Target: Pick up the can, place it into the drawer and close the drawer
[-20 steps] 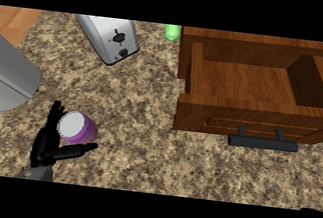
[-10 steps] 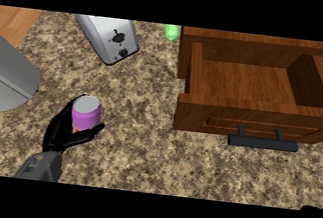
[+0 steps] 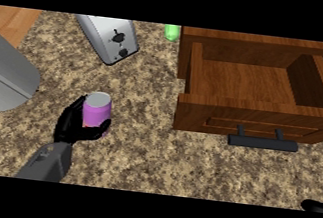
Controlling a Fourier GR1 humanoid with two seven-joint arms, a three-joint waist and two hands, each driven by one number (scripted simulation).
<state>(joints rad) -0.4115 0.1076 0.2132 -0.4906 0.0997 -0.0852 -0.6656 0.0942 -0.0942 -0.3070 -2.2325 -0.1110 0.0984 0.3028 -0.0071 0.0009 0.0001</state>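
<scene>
The can (image 3: 97, 110) is purple with a pale grey top, standing nearly upright over the speckled counter (image 3: 144, 154) at near left. The left hand (image 3: 77, 124) holds it, fingers curled round its body. Right of it, the wooden drawer (image 3: 256, 86) stands open, well apart. The right hand (image 3: 320, 206) barely shows at the near right edge; I cannot tell its state.

Can (image 3: 97, 108) in left robot hand (image 3: 75, 124)
</scene>
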